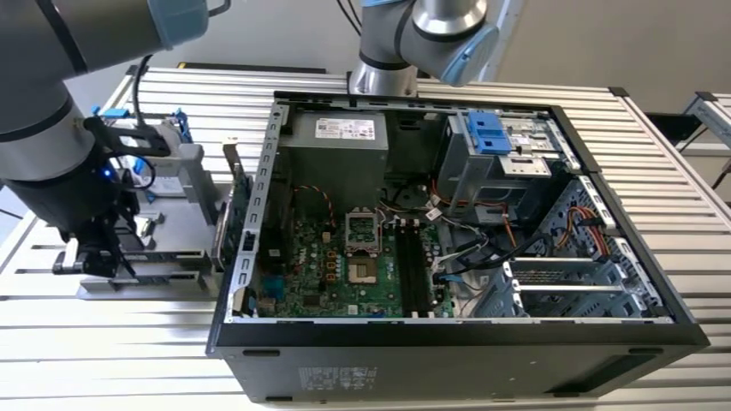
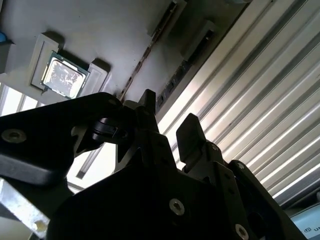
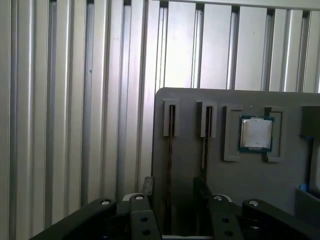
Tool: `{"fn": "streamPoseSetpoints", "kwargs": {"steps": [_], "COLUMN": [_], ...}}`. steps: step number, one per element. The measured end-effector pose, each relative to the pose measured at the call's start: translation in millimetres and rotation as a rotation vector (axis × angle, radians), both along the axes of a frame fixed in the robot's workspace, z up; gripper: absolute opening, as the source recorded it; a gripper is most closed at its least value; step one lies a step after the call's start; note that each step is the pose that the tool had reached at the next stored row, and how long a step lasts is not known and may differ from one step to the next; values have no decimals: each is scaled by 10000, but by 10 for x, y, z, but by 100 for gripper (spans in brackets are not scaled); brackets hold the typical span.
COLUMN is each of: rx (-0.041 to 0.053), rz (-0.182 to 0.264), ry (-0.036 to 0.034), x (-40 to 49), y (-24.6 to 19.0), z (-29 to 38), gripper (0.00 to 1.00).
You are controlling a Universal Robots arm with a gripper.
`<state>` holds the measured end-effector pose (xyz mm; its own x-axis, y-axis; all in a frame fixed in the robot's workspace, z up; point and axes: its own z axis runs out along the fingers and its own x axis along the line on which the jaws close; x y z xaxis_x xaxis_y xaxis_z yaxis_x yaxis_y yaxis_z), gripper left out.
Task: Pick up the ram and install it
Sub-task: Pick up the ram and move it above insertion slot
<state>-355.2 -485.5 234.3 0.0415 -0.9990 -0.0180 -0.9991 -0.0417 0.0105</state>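
Two rams stand on edge in narrow slots of a grey fixture tray [image 3: 190, 170]. One ram [image 3: 170, 150] runs as a thin dark line between my fingertips; in the second wrist view it is the ram [image 2: 145, 55]. A second stick [image 3: 205, 145] lies just beside one finger [image 3: 200, 186]. My gripper [image 3: 173, 187] [image 2: 168, 117] is open and hovers over the tray, its jaws straddling the first stick with a gap on each side. In the exterior view the gripper [image 1: 98, 257] hangs over the tray to the left of the open computer case [image 1: 457, 330], whose black memory slots [image 1: 412, 265] are bare.
A square silver processor [image 3: 256, 133] [image 2: 62, 76] sits in a pocket of the tray, apart from the sticks. A green card [image 1: 242, 231] stands on edge between tray and case. The ribbed aluminium table [image 1: 115, 360] surrounds everything. A second arm's base [image 1: 383, 77] stands behind the case.
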Motion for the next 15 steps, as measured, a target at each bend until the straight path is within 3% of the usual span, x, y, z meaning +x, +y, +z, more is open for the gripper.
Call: {"fn": "streamPoseSetpoints", "kwargs": {"steps": [15], "rx": [-19], "rz": [66], "ry": [-1], "x": [0], "y": [-8], "z": [-200], "gripper": [100]}}
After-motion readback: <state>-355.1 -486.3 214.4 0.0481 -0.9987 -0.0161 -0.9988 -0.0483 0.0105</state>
